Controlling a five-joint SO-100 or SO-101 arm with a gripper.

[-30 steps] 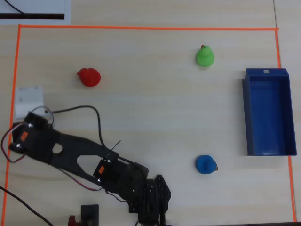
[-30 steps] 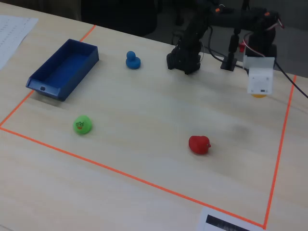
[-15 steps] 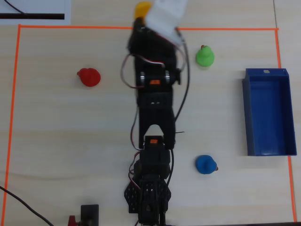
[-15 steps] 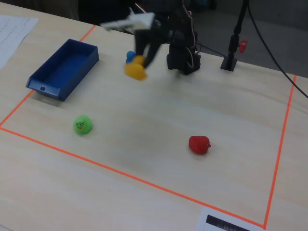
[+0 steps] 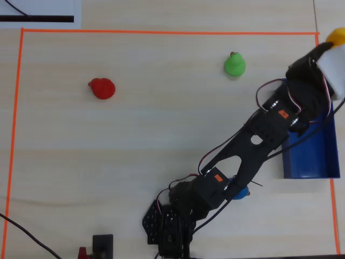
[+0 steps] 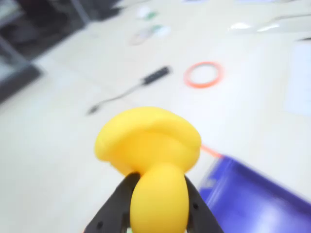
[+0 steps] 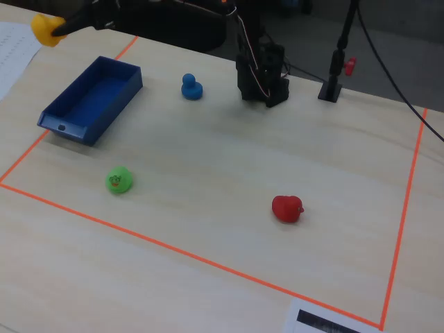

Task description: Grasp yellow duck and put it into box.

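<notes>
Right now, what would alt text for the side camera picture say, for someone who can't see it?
A robot arm's gripper holds a yellow duck in the air at the top left, above and to the left of a long blue box. On the wooden table inside an orange tape outline sit a blue duck, a green duck and a red duck.

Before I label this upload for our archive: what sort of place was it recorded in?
Probably a hobby or lab robotics workbench, not a home scene. A wooden table carries an orange tape border marking a work area, toy ducks lie as test props, such as the red duck, and loose cables trail beside a camera stand.
</notes>
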